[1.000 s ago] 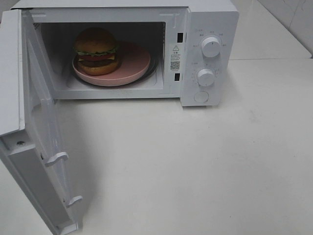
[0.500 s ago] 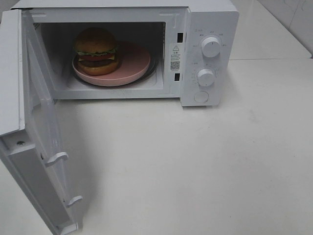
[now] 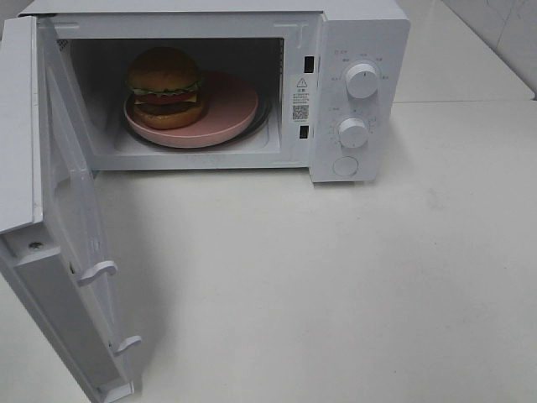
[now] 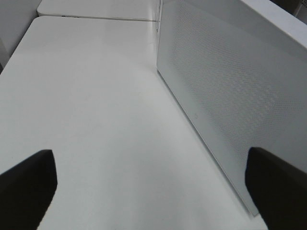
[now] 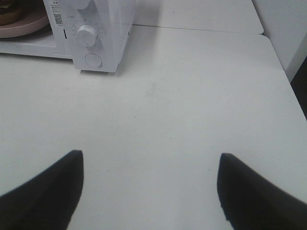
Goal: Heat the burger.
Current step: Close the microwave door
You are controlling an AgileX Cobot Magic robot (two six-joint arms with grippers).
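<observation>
Nothing has moved since a second ago: burger (image 3: 165,86) sits on pink plate (image 3: 235,105) inside the microwave (image 3: 361,34), door (image 3: 67,235) open. My left tool (image 4: 148,158) wide, right tool (image 5: 151,155) wide, both empty over worktop (image 3: 336,277).

You have one microwave (image 3: 361,50) with one door (image 3: 75,218), two dials (image 3: 362,80) and one round button (image 3: 345,165). Inside, you can count one burger (image 3: 165,84) and one pink plate (image 3: 231,109). The door carries two latch hooks (image 3: 98,271), and you see two grippers, the left gripper (image 4: 151,165) and the right gripper (image 5: 151,160), each showing two fingers.
</observation>
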